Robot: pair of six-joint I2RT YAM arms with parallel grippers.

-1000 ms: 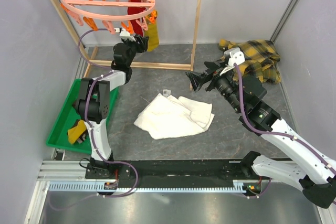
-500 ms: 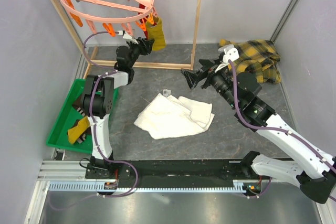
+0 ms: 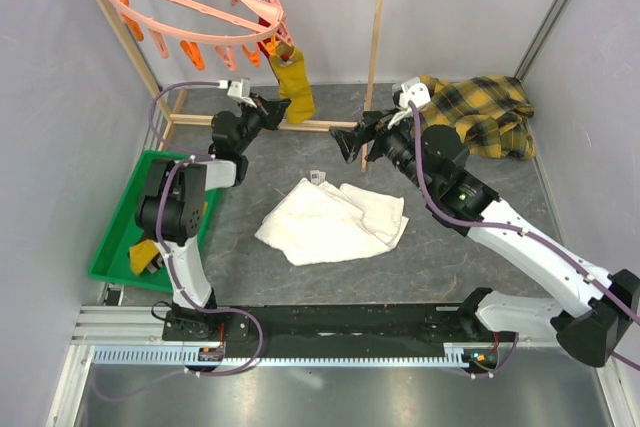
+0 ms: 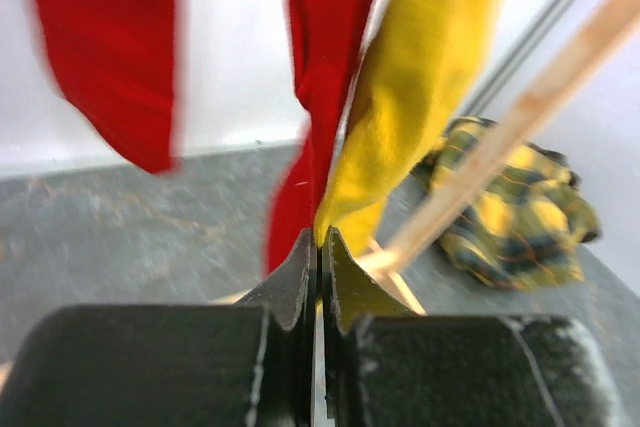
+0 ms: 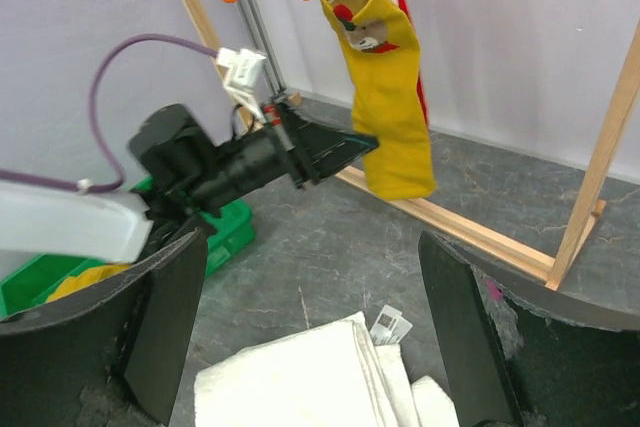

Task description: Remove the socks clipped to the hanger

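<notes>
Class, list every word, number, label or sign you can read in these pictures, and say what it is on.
None can be read.
The small white tag beside the white towel is too small to read.
The mustard sock bears a red-brown motif, no legible letters.

Light: bright, even and diffuse in all three views; no lamp shows.
Shadows: faint and soft-edged, with a thin one under the white towel (image 3: 335,219).
Glare: a dull sheen on the grey near ledge (image 3: 330,397).
Blur: in the left wrist view the red socks (image 4: 110,47) and mustard sock (image 4: 410,97) smear, and the plaid shirt (image 4: 515,207) is out of focus.
Near field: the left gripper (image 4: 320,242) and the fingers (image 5: 170,327) of the right gripper (image 5: 310,267) look soft and dark.
Distortion: the wooden posts (image 3: 376,47) splay outward in the top view.
</notes>
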